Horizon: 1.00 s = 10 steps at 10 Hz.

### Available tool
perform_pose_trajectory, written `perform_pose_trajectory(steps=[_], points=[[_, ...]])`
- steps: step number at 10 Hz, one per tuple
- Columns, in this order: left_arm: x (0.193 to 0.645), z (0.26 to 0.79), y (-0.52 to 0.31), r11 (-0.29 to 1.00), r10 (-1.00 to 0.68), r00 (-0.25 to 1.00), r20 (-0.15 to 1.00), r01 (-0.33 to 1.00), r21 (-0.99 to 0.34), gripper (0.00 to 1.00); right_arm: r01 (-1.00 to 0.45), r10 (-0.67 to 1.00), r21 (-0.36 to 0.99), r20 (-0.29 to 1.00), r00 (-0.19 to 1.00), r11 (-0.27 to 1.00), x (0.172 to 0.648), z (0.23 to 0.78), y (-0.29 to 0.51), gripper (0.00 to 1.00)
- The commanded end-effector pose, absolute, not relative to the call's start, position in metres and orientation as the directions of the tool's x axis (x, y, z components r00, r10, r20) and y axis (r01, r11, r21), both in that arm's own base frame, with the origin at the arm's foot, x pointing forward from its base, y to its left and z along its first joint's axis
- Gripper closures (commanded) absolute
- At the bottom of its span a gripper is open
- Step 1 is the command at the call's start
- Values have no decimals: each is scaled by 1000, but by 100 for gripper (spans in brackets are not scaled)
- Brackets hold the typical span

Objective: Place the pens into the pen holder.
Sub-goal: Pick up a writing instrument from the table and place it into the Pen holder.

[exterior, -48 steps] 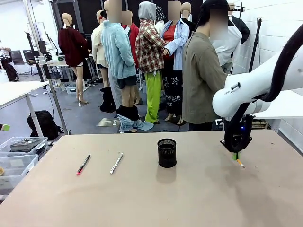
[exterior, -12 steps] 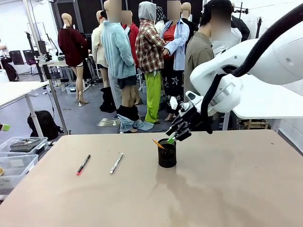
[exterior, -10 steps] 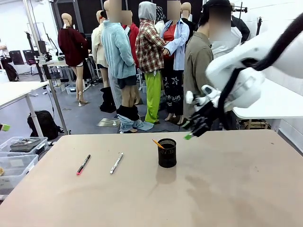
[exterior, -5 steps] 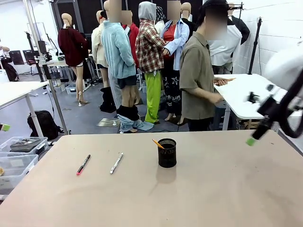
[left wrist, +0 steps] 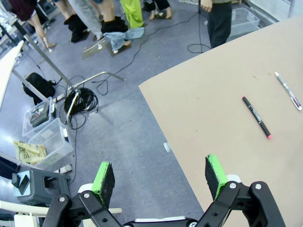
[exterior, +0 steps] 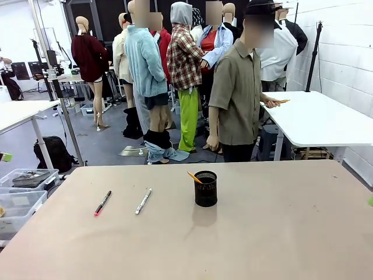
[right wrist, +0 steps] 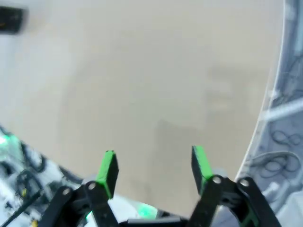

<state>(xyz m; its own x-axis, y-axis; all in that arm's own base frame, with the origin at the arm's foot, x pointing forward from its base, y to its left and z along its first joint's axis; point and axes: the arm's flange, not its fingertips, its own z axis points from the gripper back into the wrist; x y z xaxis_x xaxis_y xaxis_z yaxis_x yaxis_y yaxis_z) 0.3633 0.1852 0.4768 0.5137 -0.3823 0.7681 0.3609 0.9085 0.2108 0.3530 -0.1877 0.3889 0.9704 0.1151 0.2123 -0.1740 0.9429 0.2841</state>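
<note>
Left end effector (left wrist: 159, 176) released, pads spread wide with nothing between them, hanging high over the edge of the surface (exterior: 262, 233), floor under one pad. Right end effector (right wrist: 154, 165) likewise spread and empty, over bare surface, in a blurred picture.

Pencil (exterior: 194, 177) already in the holder (exterior: 205, 188), leaning out toward 10 o'clock. Holder upright near mid-surface. Two pens yet to go, lying flat at 9 o'clock from the holder and well apart from it. Silver pen (exterior: 143, 200) nearer, black pen (exterior: 102, 203) farther out, close to each other but not touching, roughly parallel. From the left wrist, both at about 2 o'clock, black pen (left wrist: 256, 117) closer, silver pen (left wrist: 288, 90) beyond it.

By the look of them: light, stiff, slim, smooth-barrelled. Likely to roll or skid under a glancing pad, and to swing if pinched near one end. Best taken across the barrel near the middle, pads square to its length, straight down from above. Pink end of the black pen toward 7 o'clock in the front view.

Probably work for the left arm, being closer. Holder light as well, apt to tip if knocked at the rim. Better to drop each pen in from above, tip down, than to push it in sideways.
</note>
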Motion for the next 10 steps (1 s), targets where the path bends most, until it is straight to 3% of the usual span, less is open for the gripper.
perform_pose_trajectory(steps=[1, 3, 4, 7, 8, 10], points=[[365, 476, 185, 916, -366, 518, 773, 345, 203, 0, -93, 41, 224, 224, 974, 970, 351, 399, -196, 7], [363, 477, 185, 908, -382, 514, 768, 361, 211, 0, -226, 154, 217, 302, 941, 950, 365, 403, -183, 7], [358, 483, 171, 907, -375, 490, 787, 367, 204, 0, -105, 45, 240, 240, 970, 965, 346, 398, -211, 7], [363, 533, 82, 871, -438, 398, 806, 409, 271, 0, -105, 45, 240, 240, 970, 965, 346, 398, -211, 7], [374, 544, 52, 849, -484, 407, 775, 433, 302, 0, -105, 45, 240, 240, 970, 965, 346, 398, -211, 7], [402, 534, -11, 820, -510, 483, 712, 522, 233, 0, -105, 45, 240, 240, 970, 965, 346, 398, -211, 7]])
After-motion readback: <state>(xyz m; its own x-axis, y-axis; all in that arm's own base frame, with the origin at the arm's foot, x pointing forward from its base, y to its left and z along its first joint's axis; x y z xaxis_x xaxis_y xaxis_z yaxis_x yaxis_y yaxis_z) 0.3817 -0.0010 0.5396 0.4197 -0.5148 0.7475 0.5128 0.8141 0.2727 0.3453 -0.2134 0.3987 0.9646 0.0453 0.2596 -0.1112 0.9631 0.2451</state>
